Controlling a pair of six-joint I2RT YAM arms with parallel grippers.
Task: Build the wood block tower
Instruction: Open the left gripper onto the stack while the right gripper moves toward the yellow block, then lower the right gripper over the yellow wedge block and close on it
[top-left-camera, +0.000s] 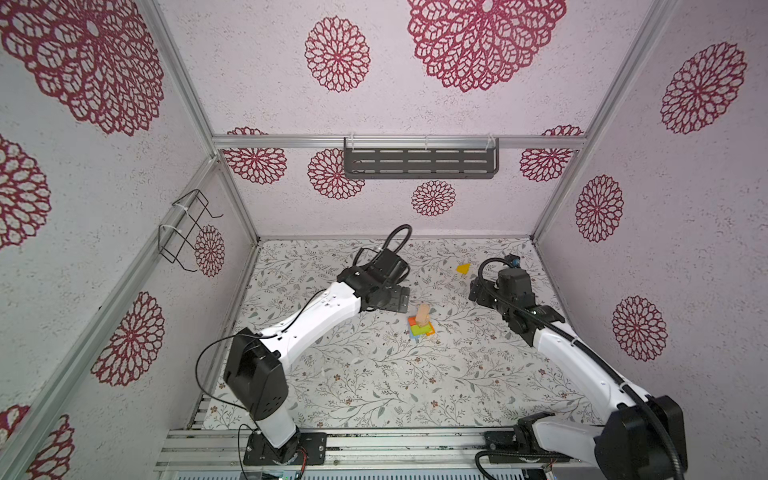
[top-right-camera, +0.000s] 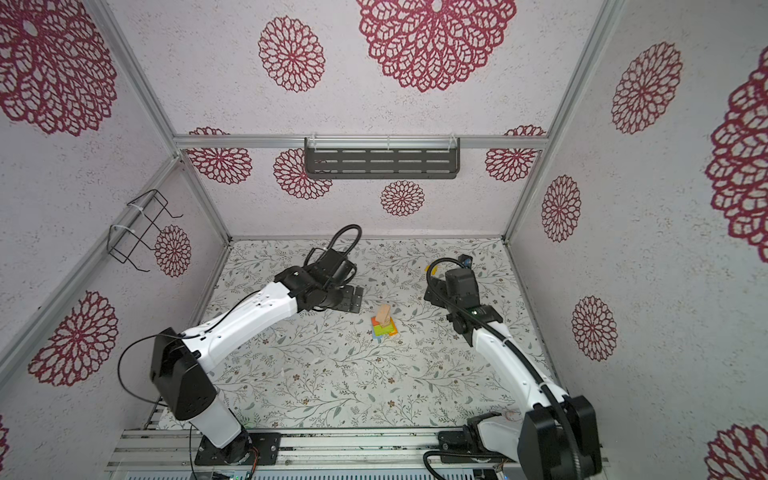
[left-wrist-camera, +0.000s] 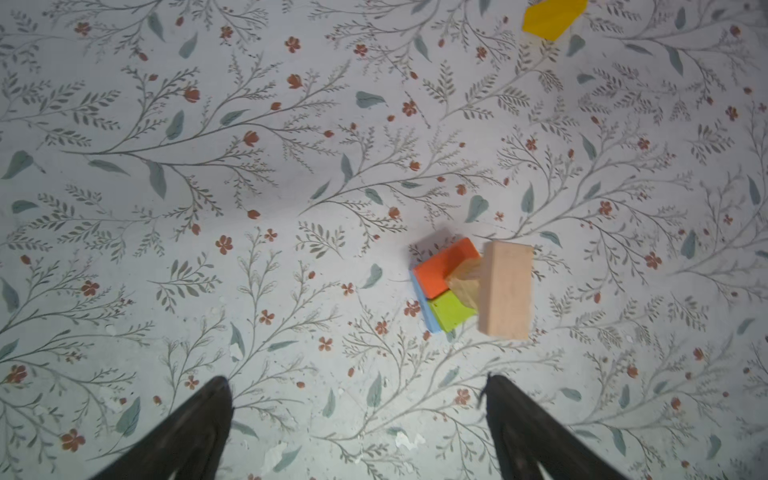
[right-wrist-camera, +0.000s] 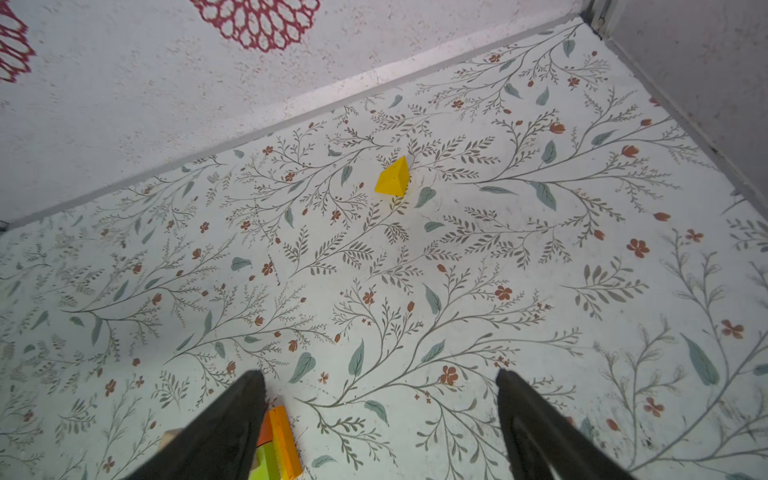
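Left gripper (left-wrist-camera: 357, 378): black fingers (left-wrist-camera: 199, 428) spread wide, nothing between them. Right gripper (right-wrist-camera: 378, 373): fingers likewise parted and empty. Wood block tower (top-left-camera: 421, 325), made of flat blue, orange and lime-green painted pieces: near the middle of the floral-printed table surface (top-left-camera: 353, 374), between the grippers, touching neither. Plain tan wood block (left-wrist-camera: 507, 291): lies on its side atop the flat pieces, long axis front to back in both top views. Yellow triangular wood block (right-wrist-camera: 392, 176): lies alone toward the back wall, well apart from the tower. It is cut off by the left wrist view's edge. In a top view this yellow block (top-right-camera: 432, 271) is only a sliver behind the right arm's cable. Order of the lower layers is hard to make out.
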